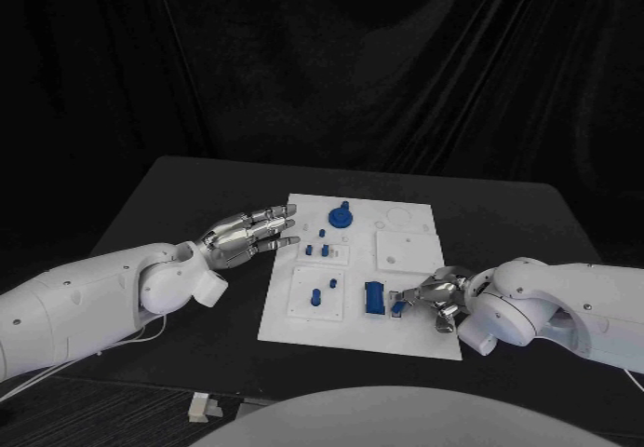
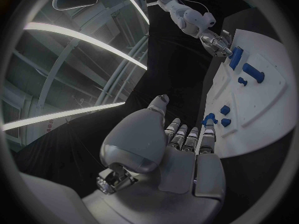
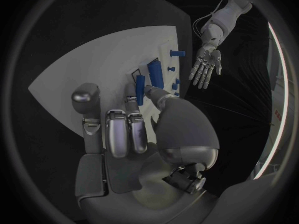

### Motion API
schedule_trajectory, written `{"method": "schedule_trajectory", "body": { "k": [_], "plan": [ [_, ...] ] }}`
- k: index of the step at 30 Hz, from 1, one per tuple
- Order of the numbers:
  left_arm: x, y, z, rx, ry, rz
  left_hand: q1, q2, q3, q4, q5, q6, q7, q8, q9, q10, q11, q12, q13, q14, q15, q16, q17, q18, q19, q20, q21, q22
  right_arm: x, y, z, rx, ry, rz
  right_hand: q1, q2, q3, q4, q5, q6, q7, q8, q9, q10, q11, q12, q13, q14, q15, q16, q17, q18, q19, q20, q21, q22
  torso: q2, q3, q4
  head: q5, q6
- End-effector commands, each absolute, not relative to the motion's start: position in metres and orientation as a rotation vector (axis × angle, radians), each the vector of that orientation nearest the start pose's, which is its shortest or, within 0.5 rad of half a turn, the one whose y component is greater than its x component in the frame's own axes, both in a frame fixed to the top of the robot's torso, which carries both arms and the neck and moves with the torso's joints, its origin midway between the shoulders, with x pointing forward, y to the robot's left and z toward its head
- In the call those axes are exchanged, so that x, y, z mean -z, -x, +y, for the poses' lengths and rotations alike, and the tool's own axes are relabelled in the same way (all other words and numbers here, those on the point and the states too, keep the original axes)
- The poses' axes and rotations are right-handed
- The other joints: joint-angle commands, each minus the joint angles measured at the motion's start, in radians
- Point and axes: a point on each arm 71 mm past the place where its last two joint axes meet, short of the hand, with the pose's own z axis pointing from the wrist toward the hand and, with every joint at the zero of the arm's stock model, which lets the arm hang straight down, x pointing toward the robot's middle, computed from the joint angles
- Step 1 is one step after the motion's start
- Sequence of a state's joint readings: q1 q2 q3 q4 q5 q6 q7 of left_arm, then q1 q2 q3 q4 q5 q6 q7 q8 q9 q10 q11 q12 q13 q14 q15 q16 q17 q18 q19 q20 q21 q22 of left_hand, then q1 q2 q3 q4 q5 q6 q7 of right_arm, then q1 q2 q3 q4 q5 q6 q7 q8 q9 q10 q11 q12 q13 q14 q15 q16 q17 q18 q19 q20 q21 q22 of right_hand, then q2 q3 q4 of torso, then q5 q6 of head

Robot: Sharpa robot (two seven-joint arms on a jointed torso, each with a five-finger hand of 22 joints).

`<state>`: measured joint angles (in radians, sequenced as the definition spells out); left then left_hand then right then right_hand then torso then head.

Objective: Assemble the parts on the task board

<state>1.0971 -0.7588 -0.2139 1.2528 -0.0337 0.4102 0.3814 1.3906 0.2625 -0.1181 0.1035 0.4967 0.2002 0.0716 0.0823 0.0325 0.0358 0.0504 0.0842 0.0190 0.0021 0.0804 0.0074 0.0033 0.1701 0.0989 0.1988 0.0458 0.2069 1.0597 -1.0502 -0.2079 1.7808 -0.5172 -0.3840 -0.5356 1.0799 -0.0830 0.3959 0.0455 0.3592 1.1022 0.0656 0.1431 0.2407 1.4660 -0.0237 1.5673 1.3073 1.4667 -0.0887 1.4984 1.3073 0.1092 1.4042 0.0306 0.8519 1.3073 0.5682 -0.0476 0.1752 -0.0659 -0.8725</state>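
Board: flat white rectangular plastic task board (image 1: 403,270) lies in the middle of the black table (image 1: 188,196), several small blue parts on it.
Right hand: silver many-fingered right hand (image 1: 432,300) sits at the board's near right edge, fingers curled around a small blue block-shaped part (image 1: 401,303); it seems pinched between thumb and finger, though the contact is partly hidden.
Neighbour: tall blue rectangular block (image 1: 373,298) stands on the board just beside the held part, on the side away from the right hand.
Left hand: silver many-fingered left hand (image 1: 249,235) hovers at the board's left edge, fingers spread and extended, holding nothing.
Other parts: round blue disc with a knob (image 1: 341,216) near the board's far edge; small blue pegs (image 1: 318,250) between the disc and a blue pin (image 1: 318,297) on a raised square plate.
Risk: loose pinch could let the held part slip or tilt, so it may jam at its seat.
Risk two: curled fingers are close enough to knock the tall block over.
Risk three: board is not steadied, so pushing may slide it.
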Motion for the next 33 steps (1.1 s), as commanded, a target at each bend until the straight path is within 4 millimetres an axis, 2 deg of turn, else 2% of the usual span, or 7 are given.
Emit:
{"method": "schedule_trajectory", "body": {
  "k": [1, 16, 19, 25, 26, 27, 33],
  "plan": [
    [0.2967, -0.4578, 0.2139, 1.946, 1.097, 1.944, -0.003, 0.006, 0.003, 0.002, 0.002, -0.001, 0.007, 0.007, 0.001, -0.002, 0.007, 0.004, 0.001, 0.001, 0.007, 0.004, 0.001, 0.01, 0.002, 0.002, 0.007, -0.001, 0.3154, -0.3494, -0.2518, -0.456, -1.084, 2.42, 0.011, 0.0, 0.001, -0.01, -0.005, -0.008, -0.001, 0.002, 0.001, 0.105, 0.007, 0.004, 0.263, 0.075, 0.008, -0.003, 0.113, 0.017, -0.006, -0.001, -0.002, 0.09, 0.001, 0.0002, 0.0006, -0.001, 0.0],
    [0.2981, -0.4571, 0.213, 1.947, 1.099, 1.957, -0.003, 0.006, 0.003, 0.002, 0.001, 0.0, 0.007, 0.007, 0.001, -0.002, 0.006, 0.004, 0.001, 0.001, 0.007, 0.004, 0.001, 0.01, 0.002, 0.002, 0.006, -0.001, 0.3122, -0.3517, -0.2467, -0.46, -0.876, 2.413, 0.028, -0.003, -0.004, -0.044, -0.015, 0.008, -0.006, 0.019, 0.011, 0.105, 0.003, 0.004, 0.263, 0.075, 0.006, -0.003, 0.113, 0.018, -0.009, -0.002, -0.011, 0.088, 0.0, 0.0001, -0.0009, 0.001, 0.0],
    [0.2984, -0.457, 0.2131, 1.946, 1.099, 1.959, -0.003, 0.006, 0.003, 0.002, 0.001, 0.0, 0.007, 0.007, 0.001, -0.002, 0.006, 0.004, 0.001, 0.001, 0.007, 0.004, 0.001, 0.01, 0.002, 0.002, 0.006, -0.001, 0.3109, -0.3528, -0.2458, -0.465, -0.839, 2.396, 0.01, -0.006, -0.015, -0.038, -0.019, 0.009, -0.006, 0.023, 0.015, 0.105, 0.003, 0.004, 0.263, 0.074, 0.006, -0.004, 0.112, 0.018, -0.009, -0.003, -0.011, 0.089, -0.001, 0.0001, -0.0005, 0.001, 0.0],
    [0.2994, -0.4568, 0.2137, 1.943, 1.102, 1.964, -0.005, 0.007, 0.003, 0.003, 0.001, 0.001, 0.008, 0.008, 0.002, -0.003, 0.006, 0.003, 0.0, 0.001, 0.008, 0.004, 0.001, 0.01, 0.002, 0.002, 0.006, -0.002, 0.3075, -0.3555, -0.2428, -0.478, -0.744, 2.351, -0.038, -0.015, -0.05, -0.016, -0.064, 0.013, -0.01, 0.04, 0.032, 0.105, 0.0, 0.004, 0.263, 0.075, 0.003, -0.002, 0.115, 0.018, -0.009, -0.005, -0.012, 0.089, -0.001, 0.0, -0.0011, 0.002, 0.0],
    [0.2994, -0.4568, 0.2137, 1.943, 1.102, 1.965, -0.005, 0.007, 0.003, 0.003, 0.001, 0.001, 0.008, 0.008, 0.002, -0.003, 0.006, 0.003, 0.0, 0.001, 0.008, 0.004, 0.001, 0.01, 0.002, 0.002, 0.006, -0.002, 0.3074, -0.3556, -0.2427, -0.478, -0.739, 2.35, -0.046, -0.017, -0.057, -0.011, -0.059, 0.013, -0.01, 0.042, 0.034, 0.105, 0.0, 0.004, 0.263, 0.075, 0.003, -0.002, 0.115, 0.018, -0.009, -0.005, -0.012, 0.089, -0.001, 0.0001, -0.0005, 0.001, 0.0],
    [0.2995, -0.4567, 0.2137, 1.943, 1.102, 1.965, -0.005, 0.007, 0.003, 0.003, 0.001, 0.001, 0.008, 0.008, 0.002, -0.003, 0.006, 0.003, 0.0, 0.001, 0.008, 0.004, 0.001, 0.01, 0.002, 0.002, 0.006, -0.002, 0.3074, -0.3557, -0.2425, -0.478, -0.733, 2.35, -0.054, -0.018, -0.079, -0.007, -0.019, 0.01, -0.012, 0.048, 0.042, 0.105, -0.001, 0.004, 0.263, 0.075, 0.002, -0.001, 0.116, 0.018, -0.009, -0.006, -0.012, 0.09, -0.001, 0.0002, 0.0, 0.001, 0.0],
    [0.3002, -0.4564, 0.2133, 1.942, 1.103, 1.971, -0.005, 0.007, 0.003, 0.003, 0.001, 0.001, 0.008, 0.008, 0.002, -0.003, 0.006, 0.003, 0.0, 0.001, 0.008, 0.004, 0.001, 0.01, 0.002, 0.002, 0.006, -0.002, 0.3076, -0.3556, -0.2418, -0.474, -0.71, 2.358, -0.061, -0.011, -0.121, 0.002, -0.054, 0.003, -0.012, 0.062, 0.058, 0.105, -0.002, 0.004, 0.263, 0.075, 0.001, -0.001, 0.116, 0.018, -0.008, -0.007, -0.013, 0.09, -0.001, 0.0005, 0.0002, 0.003, 0.0]
  ]
}}
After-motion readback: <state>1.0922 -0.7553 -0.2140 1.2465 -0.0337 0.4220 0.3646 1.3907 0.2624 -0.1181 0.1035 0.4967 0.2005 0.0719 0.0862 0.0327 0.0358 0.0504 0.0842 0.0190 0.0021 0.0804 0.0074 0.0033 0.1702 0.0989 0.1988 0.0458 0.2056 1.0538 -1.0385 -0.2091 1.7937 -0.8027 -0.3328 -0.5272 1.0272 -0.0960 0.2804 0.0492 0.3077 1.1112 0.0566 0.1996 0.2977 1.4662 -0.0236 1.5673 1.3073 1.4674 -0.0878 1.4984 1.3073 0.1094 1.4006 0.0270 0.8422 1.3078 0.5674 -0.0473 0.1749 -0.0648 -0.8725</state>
